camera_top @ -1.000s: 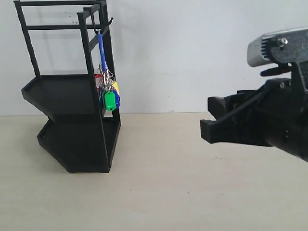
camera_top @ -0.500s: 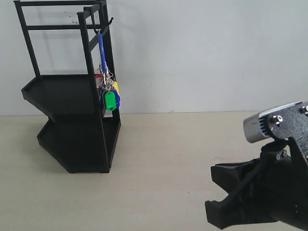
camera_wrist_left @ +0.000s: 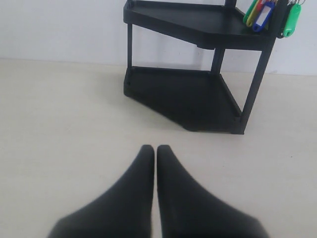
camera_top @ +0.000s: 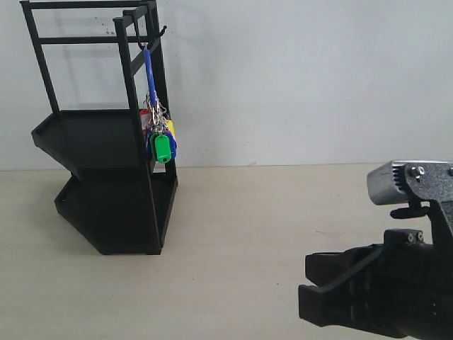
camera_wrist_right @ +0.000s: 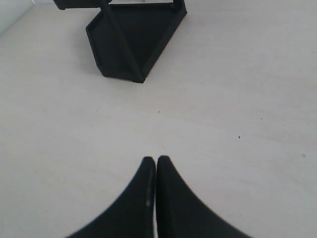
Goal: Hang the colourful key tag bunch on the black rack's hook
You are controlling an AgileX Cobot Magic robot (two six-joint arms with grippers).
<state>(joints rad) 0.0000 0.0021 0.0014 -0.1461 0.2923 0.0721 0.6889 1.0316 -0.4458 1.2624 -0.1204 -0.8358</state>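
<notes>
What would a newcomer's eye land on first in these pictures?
Probably the colourful key tag bunch, hanging from the hook near the top of the black rack, at the left of the exterior view. Next comes the big dark right gripper low at the right, shut with nothing in it and well apart from the rack.

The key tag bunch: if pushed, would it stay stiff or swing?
Probably floppy: the bunch dangles from the hook by a thin blue loop, so a nudge would likely swing it. It looks light: only small plastic tags.
</notes>
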